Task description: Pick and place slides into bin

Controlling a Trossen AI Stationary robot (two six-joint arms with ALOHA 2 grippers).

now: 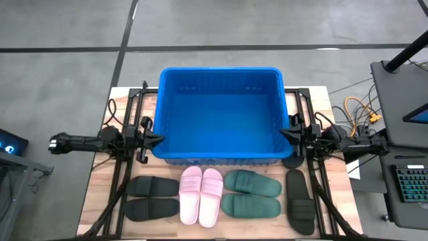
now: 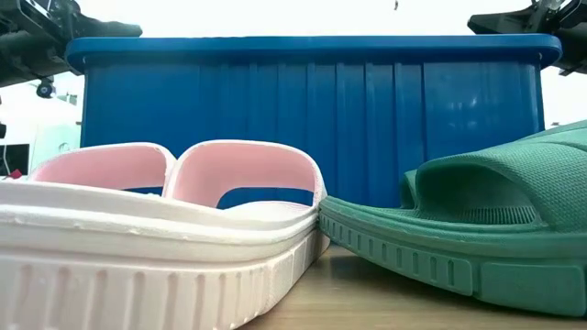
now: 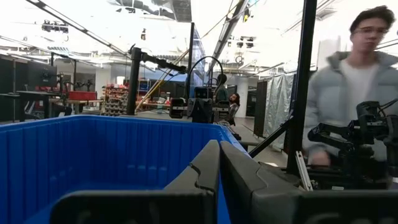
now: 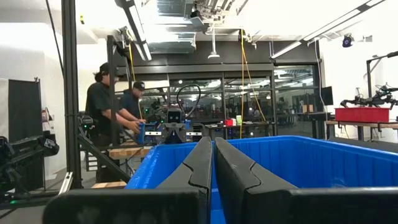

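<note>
Looking down from above, I see the bin (image 1: 219, 110) empty and the slides (image 1: 200, 195) lined up on the worktop (image 1: 93, 201) beside it; nothing picked yet. Wrist views show left claw (image 3: 219, 163) and right claw (image 4: 213, 158) clenched, empty. Next I must open one and descend.

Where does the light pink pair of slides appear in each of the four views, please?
High view: the light pink pair lies at the table's near edge, between a black pair and the green pair.
Low view: it fills the lower left, close to the camera.
Left wrist view: not in it.
Right wrist view: not in it.
Shared landmark: the blue bin, seen in all four views.
</note>
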